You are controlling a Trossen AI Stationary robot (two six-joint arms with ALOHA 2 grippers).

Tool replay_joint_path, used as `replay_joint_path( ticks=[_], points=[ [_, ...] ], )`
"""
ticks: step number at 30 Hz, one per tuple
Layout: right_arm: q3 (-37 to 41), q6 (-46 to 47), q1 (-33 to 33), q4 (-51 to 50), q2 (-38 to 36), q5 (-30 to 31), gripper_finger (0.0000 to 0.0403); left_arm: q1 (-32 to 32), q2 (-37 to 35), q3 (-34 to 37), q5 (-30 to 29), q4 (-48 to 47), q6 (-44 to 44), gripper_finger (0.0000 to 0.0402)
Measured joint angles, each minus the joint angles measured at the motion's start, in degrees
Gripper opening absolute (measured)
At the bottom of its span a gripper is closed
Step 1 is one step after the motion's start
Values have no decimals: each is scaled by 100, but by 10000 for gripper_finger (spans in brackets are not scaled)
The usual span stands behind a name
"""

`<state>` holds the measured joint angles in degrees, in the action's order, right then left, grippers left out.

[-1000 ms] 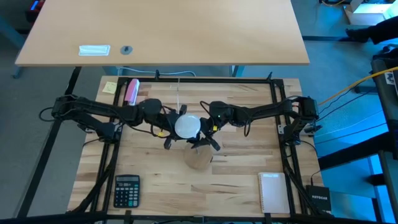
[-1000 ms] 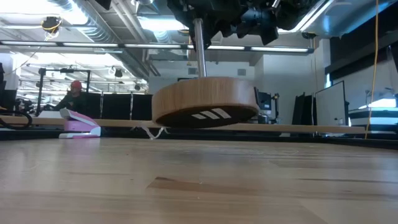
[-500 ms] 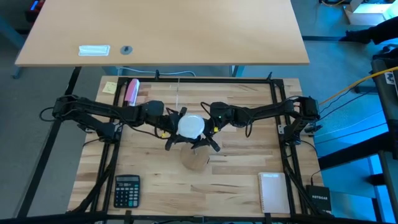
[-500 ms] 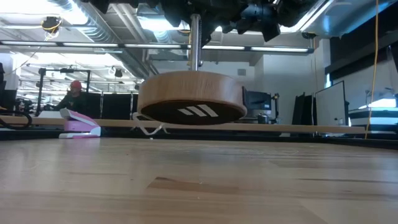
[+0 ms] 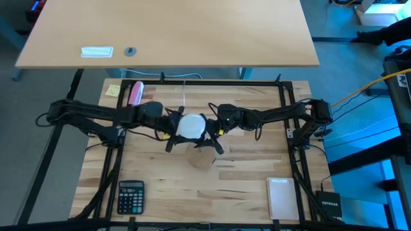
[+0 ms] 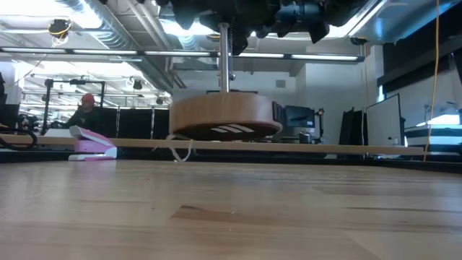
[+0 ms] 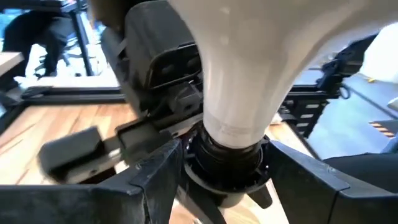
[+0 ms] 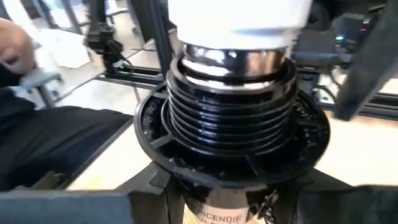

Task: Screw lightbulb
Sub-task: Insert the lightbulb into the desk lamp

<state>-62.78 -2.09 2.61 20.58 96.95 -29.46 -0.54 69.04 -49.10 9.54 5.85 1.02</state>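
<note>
A: Where is the lightbulb [image 5: 189,126] sitting?

B: At the middle of the high view, between the two arms. Its white globe covers most of what is under it. In the left wrist view the lightbulb [image 7: 249,68] narrows down into a black ribbed socket [image 7: 225,163], and the right wrist view shows its metal screw base partly in the socket [image 8: 231,124], with a bright band of thread exposed above the black collar.

A: And the lamp itself?

B: It is off the table. The low view has the round wooden base [image 6: 225,117] hanging in the upper middle of the frame on a thin metal stem [image 6: 225,56], clear of the wooden table [image 6: 231,209].

A: What is the left gripper [image 5: 172,131] doing?

B: It is just left of the bulb in the high view. The left wrist view shows its dark fingers [image 7: 155,180] spread on either side of the socket, with a gap, not pinching the bulb.

A: The right gripper [image 5: 210,133]?

B: Just right of the bulb, clamped on the socket collar, its fingers [image 8: 87,208] low in the right wrist view.

A: Anything else on the table?

B: A calculator [image 5: 130,196] at lower left, a notepad [image 5: 282,198] at lower right.
</note>
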Motion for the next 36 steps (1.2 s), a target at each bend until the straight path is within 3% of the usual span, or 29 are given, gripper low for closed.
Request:
replay_joint_path(
  ticks=[11, 23, 28, 32, 36],
  points=[
    [4, -121, 4, -131, -40, 968, 148, 0, -301, -9, -497, -267, 54, 226],
    [11, -120, 4, -124, -40, 1188, 148, 0, -889, -11, -887, -1239, 306, 226],
    [11, -122, 3, -119, -40, 1478, 148, 172, -1458, -11, -2312, -1744, 368, 226],
    [10, -123, 25, -50, -39, 1833, 148, 591, -1732, -15, -3293, -1501, 369, 223],
    [-101, -118, 93, -22, -40, 2220, 148, 998, -1575, -18, -3967, -1001, 312, 213]
  ],
)
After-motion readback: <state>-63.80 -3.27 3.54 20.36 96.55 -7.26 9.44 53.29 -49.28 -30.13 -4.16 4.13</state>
